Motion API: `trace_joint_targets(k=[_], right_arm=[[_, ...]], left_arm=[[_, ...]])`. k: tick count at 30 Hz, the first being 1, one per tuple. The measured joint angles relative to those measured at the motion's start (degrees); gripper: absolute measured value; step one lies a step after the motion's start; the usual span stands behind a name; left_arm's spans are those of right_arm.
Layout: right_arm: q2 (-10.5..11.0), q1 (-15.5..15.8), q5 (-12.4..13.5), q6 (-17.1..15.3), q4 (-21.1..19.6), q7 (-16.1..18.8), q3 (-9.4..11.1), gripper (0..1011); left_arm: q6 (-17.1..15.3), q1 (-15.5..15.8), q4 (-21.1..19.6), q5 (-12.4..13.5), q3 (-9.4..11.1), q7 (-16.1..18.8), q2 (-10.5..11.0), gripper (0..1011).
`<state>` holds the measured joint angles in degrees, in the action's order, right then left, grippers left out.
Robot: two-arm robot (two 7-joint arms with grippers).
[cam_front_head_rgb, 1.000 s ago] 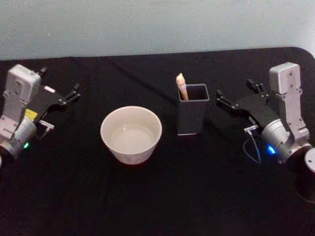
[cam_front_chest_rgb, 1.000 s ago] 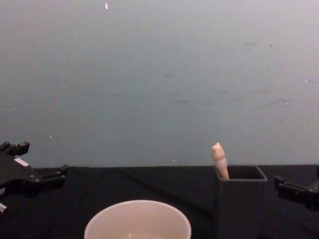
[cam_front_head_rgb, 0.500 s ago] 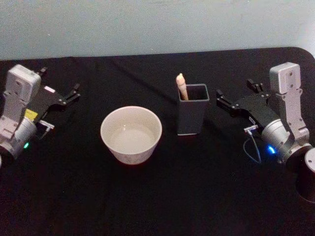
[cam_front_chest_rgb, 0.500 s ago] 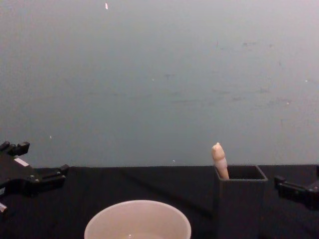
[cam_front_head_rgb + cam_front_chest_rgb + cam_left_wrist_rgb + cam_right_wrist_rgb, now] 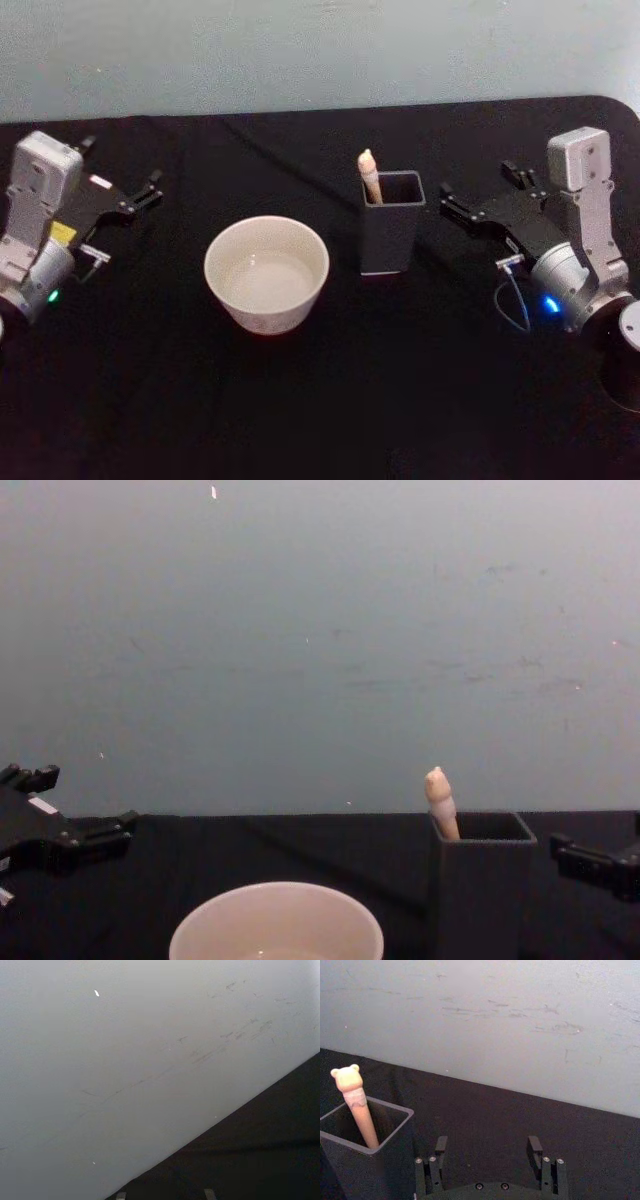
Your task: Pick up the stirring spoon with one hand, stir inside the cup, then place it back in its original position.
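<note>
- On the black table (image 5: 320, 400) in the head view, the right gripper (image 5: 478, 194) hangs spread open and empty, the box holder (image 5: 391, 236) just off its fingertips; the stirring spoon (image 5: 369, 176) stands in the holder's near-left corner, handle up. The cup (image 5: 266, 272) sits left of the holder, between both grippers. The left gripper (image 5: 118, 176) rests open and empty, well apart from the cup.
- Right wrist view: parted fingers (image 5: 440, 1152) hold nothing; the spoon's bear-shaped knob (image 5: 348, 1078) rises from the holder (image 5: 395, 1125) beside them.
- Chest view: the spoon handle (image 5: 440, 802) tops the holder (image 5: 482, 890), the right gripper (image 5: 600, 865) near it, the left gripper (image 5: 70, 815) far across the cup (image 5: 276, 925).
</note>
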<state>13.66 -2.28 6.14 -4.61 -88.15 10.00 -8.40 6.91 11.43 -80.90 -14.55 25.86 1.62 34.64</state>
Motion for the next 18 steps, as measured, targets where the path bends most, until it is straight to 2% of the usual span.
trace_joint_targets(k=[18], right_arm=[[0.0,0.0,0.0,0.0,0.0,0.0,0.0,1003]], left_arm=[[0.0,0.0,0.0,0.0,0.0,0.0,0.0,1001]])
